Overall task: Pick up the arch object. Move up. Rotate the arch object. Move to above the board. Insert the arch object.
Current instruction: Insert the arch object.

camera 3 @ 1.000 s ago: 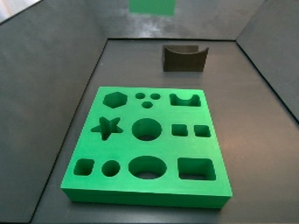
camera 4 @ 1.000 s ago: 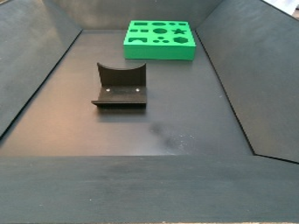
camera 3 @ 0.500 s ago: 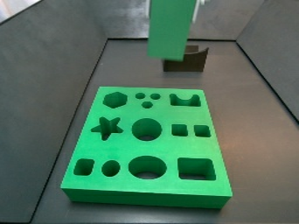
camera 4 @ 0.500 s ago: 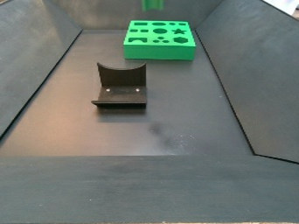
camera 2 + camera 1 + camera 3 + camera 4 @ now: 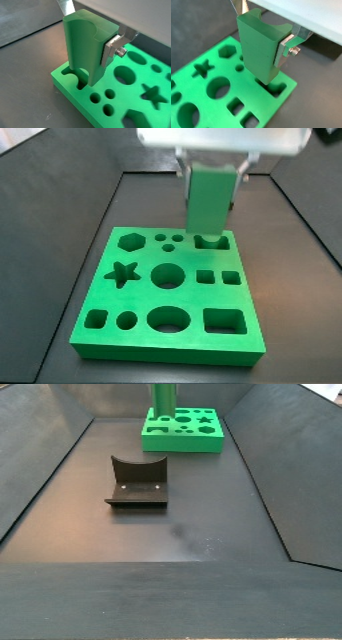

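**A:** so where's the claw (image 5: 264,37) at right now? looks like it's hanging over the far end of the board (image 5: 140,323), the end nearest the dark fixture (image 5: 136,482).

**B:** yep, and it's clamped on the green block (image 5: 258,47). you can see a silver finger (image 5: 115,46) pressed flat against its side in both wrist views.

**A:** which way is the block sitting?

**B:** upright, long axis straight down out of the claw. the bottom end is near the notched arch hole (image 5: 210,242) in the board's far corner. in a wrist view the tip looks still above the board, not in the hole (image 5: 78,82) yet.

**A:** so what's left?

**B:** I'd guess a small shift, then a straight push down. the block still seems a little off to one side of the hole, and any tilt could jam it on the rim.
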